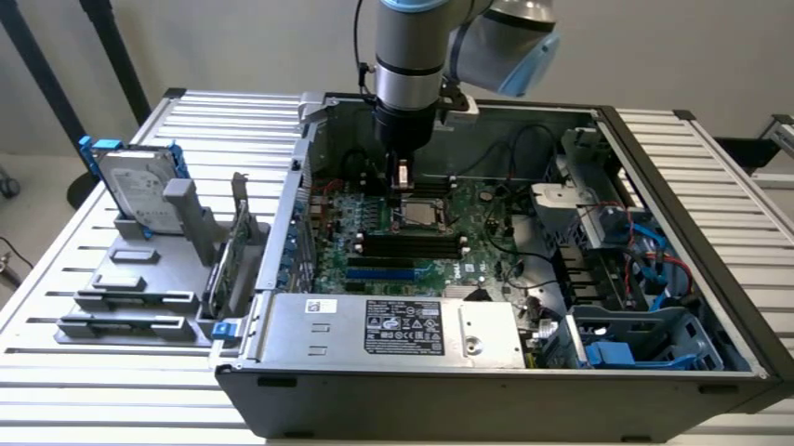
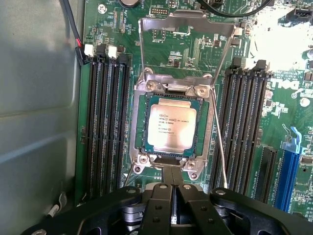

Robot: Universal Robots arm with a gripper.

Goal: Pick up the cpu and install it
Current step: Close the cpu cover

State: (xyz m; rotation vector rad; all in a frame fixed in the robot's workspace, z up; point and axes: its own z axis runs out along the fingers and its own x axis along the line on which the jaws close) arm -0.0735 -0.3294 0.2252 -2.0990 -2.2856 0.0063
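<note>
Inside the open computer case, the arm reaches straight down over the green motherboard. The gripper hangs just above the socket, slightly towards the rear wall of the case.

**CPU.** The cpu lies flat and square in the socket frame, not in the gripper. Its top is a smooth, silvery-grey metal plate with fine printed lettering, edged by a thin dark-green rim. In the exterior view it shows as a small pale square at the middle of the board.

**Socket hardware.** The load plate, a bright stamped-metal frame with an open centre, stands swung up and away from the cpu. A thin wire lever runs along one side of the socket.

**End effector.** In the wrist view, the gripper shows two matte black fingers that converge to a point. They appear to be pressed together with nothing between them, though only a narrow seam separates them in this view. The tips sit clear of the cpu, just beside the socket edge.

**Surroundings.** Long black memory slots flank the socket on both sides, ribbed and parallel. A blue slot lies further out. At the exterior view's left, a silver hard drive in blue brackets stands upright on a grey fixture, well apart from the case, on the white slatted table.
</note>
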